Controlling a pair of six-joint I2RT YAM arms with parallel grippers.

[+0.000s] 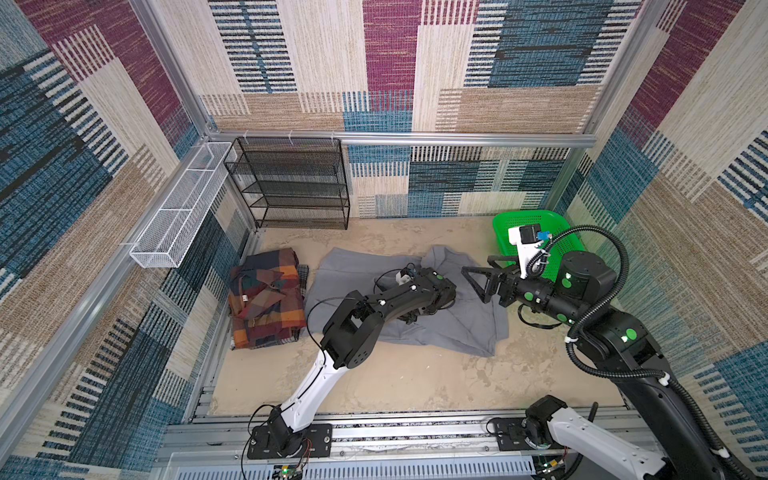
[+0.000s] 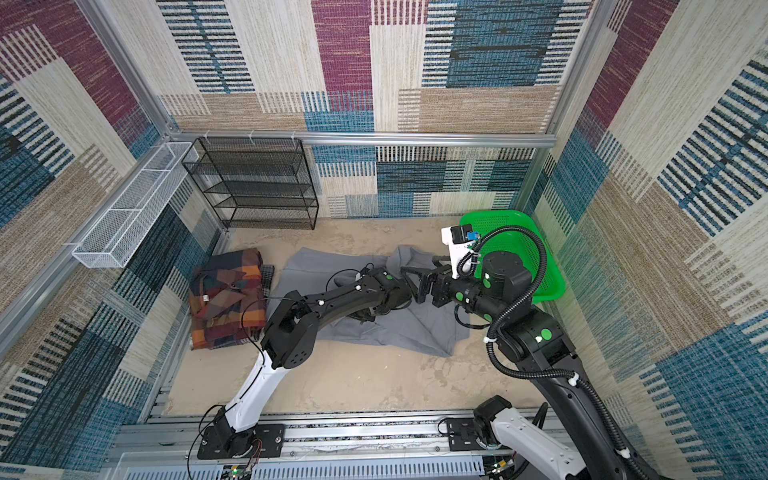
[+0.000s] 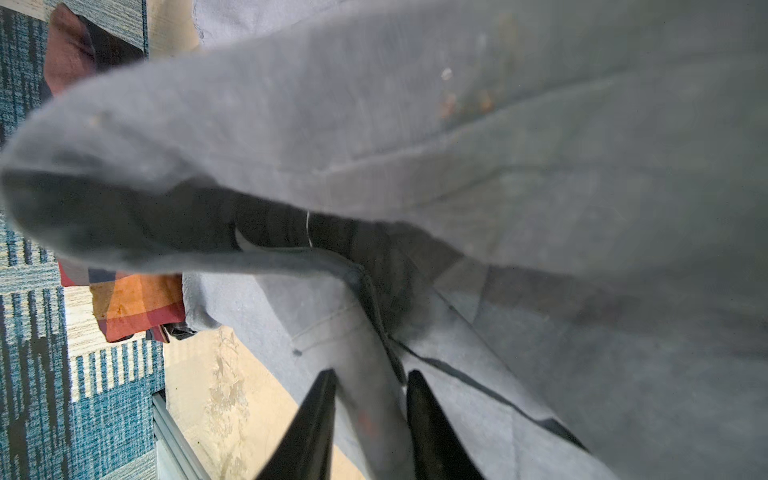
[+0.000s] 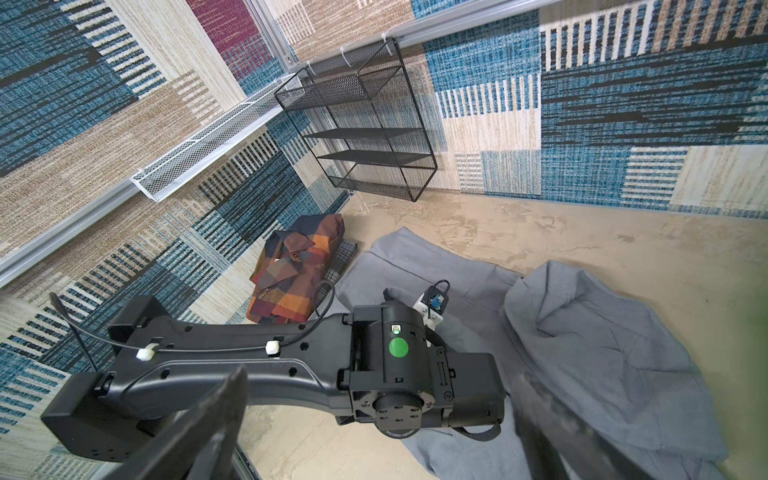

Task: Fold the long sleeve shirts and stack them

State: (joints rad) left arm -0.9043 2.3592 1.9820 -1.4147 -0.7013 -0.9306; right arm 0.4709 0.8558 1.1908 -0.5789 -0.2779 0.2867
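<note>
Carpet-patterned walls (image 1: 415,62) box in the beige table (image 1: 415,382). Across its middle sprawls the gray shirt (image 1: 353,274), bunched toward the right edge and not yet folded. The plaid shirt (image 1: 270,299) sits folded at the left edge, likely the stack's base. My right gripper (image 1: 473,284) hovers spread wide over the bunched part. My left gripper (image 3: 372,374) straddles a gray strip; whether it is pinched I cannot tell.

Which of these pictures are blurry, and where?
Left wrist view: the gray shirt near the lens is blurred. Right wrist view: the fingers of the right gripper are soft, the black shelf sharp. Both top views: sharp throughout, evenly lit.
</note>
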